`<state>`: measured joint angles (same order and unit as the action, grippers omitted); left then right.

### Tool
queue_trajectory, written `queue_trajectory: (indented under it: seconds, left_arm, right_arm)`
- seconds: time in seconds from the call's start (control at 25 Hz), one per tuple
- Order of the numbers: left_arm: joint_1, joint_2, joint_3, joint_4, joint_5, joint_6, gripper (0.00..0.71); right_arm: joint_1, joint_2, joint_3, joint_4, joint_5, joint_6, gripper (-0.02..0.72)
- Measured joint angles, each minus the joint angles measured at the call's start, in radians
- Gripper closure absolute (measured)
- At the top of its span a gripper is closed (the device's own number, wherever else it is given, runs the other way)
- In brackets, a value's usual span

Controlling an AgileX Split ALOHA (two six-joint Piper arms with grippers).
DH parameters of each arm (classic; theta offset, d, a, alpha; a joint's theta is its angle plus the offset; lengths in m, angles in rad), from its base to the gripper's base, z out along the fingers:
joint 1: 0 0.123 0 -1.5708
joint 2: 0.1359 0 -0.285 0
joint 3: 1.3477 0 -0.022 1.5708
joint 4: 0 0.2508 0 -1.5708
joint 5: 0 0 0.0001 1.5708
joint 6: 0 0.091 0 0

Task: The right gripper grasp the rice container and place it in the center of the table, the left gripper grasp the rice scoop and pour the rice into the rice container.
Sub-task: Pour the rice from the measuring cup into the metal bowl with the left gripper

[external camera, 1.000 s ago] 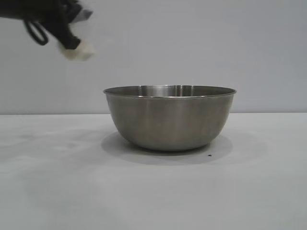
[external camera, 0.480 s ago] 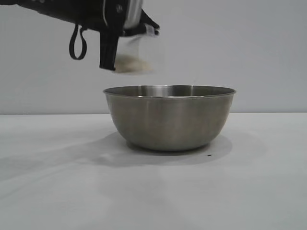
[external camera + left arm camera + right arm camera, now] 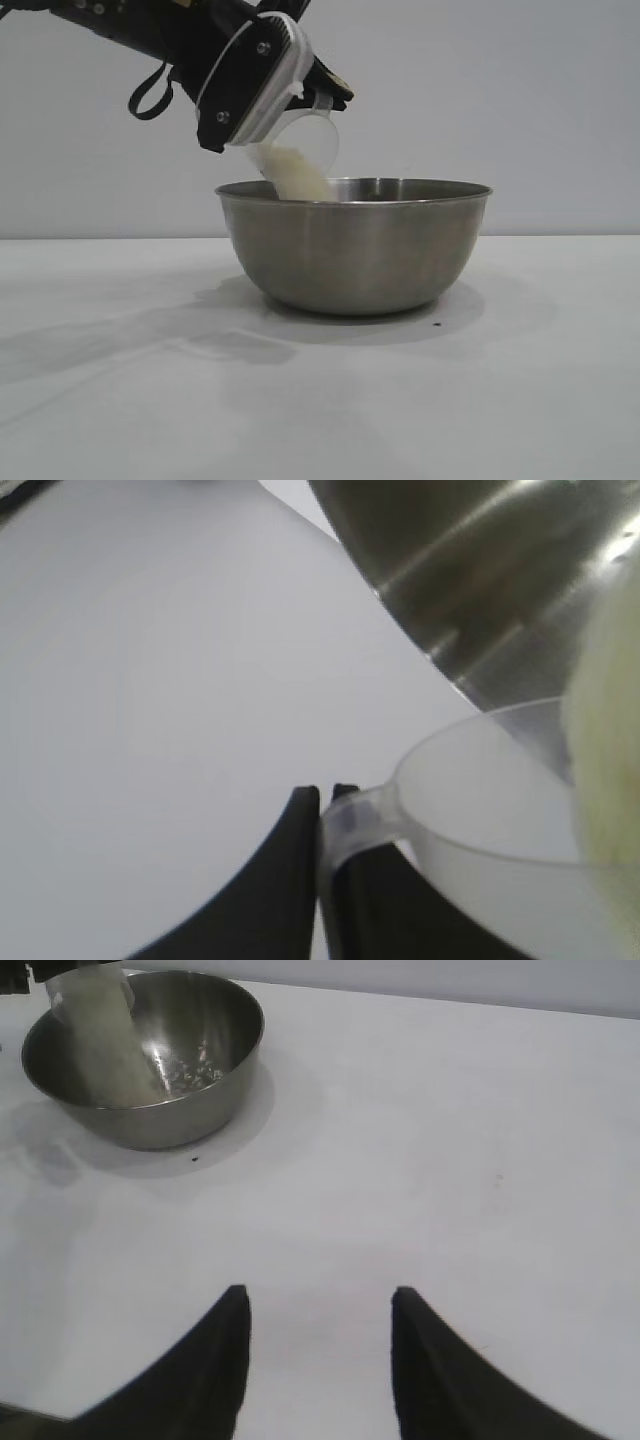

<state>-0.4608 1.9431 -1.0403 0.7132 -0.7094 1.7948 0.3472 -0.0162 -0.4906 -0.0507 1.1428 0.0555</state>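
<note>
The steel rice container (image 3: 355, 245) stands on the white table (image 3: 120, 400). My left gripper (image 3: 285, 95) is shut on the loop handle of the translucent rice scoop (image 3: 305, 150), tilted over the container's left rim. White rice (image 3: 295, 175) streams from the scoop into the container. In the left wrist view the left gripper (image 3: 325, 800) pinches the scoop's handle (image 3: 355, 815), with rice (image 3: 605, 780) at the scoop's mouth and the container (image 3: 480, 570) beyond. My right gripper (image 3: 318, 1305) is open and empty over bare table, away from the container (image 3: 190, 1090), where the rice stream (image 3: 105, 1045) falls in.
A small dark speck (image 3: 437, 323) lies on the table just beside the container's base. A few grains (image 3: 190, 1070) lie on the container's bottom. A plain pale wall (image 3: 520, 100) stands behind the table.
My left gripper has carried the scoop from the upper left to over the container's rim and tipped it. Rice now pours out. The container has not moved.
</note>
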Motion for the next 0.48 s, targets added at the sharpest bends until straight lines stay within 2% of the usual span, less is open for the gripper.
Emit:
queue_trajectory:
  seconds: [0.36, 0.48]
  left_arm:
    - [0.0, 0.0, 0.0, 0.03, -0.014, 0.024, 0.71]
    - [-0.004, 0.0, 0.0, 0.008, -0.023, -0.021, 0.71]
  right_arm:
    - [0.0, 0.0, 0.0, 0.0, 0.0, -0.001, 0.388]
    - [0.0, 0.0, 0.0, 0.0, 0.0, -0.001, 0.388]
